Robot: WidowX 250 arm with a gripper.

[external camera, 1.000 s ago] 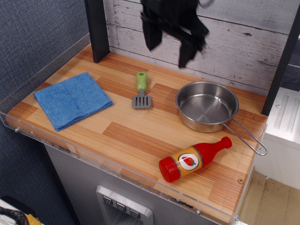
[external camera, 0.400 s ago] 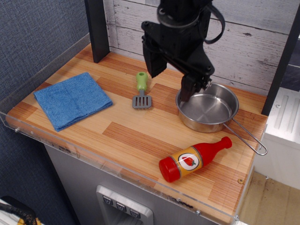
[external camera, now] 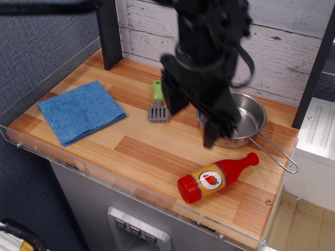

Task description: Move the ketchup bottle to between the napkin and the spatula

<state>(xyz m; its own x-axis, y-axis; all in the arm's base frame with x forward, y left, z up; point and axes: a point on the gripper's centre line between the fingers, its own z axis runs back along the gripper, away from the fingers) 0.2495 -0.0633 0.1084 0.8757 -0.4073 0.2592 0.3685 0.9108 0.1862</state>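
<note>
**Hovering open above the counter, bottle lying near the front edge**

Hanging over the middle of the wooden counter [external camera: 157, 151], my gripper [external camera: 192, 120] points down with its two dark fingers spread wide apart and nothing between them. One finger [external camera: 175, 99] hangs just beside the spatula; the other [external camera: 210, 135] hangs in front of the near rim of the pan. My outline is blurred, so I cannot tell how close my tips are to the wood.

The ketchup bottle [external camera: 215, 178] lies on its side near the front right of the counter, its neck pointing right and toward the back, its broad base toward the front edge, its tomato label facing up. It lies apart from my fingers, nearer the front than both of them.

The spatula [external camera: 158, 99] lies flat with its green handle toward the back wall and its grey slotted blade toward the front. The blue napkin [external camera: 81, 111] lies folded at the left side, well apart from the spatula, with bare wood between them. The steel pan [external camera: 238, 117] sits at the right rear, partly hidden behind me, its wire handle reaching toward the right front corner.
</note>
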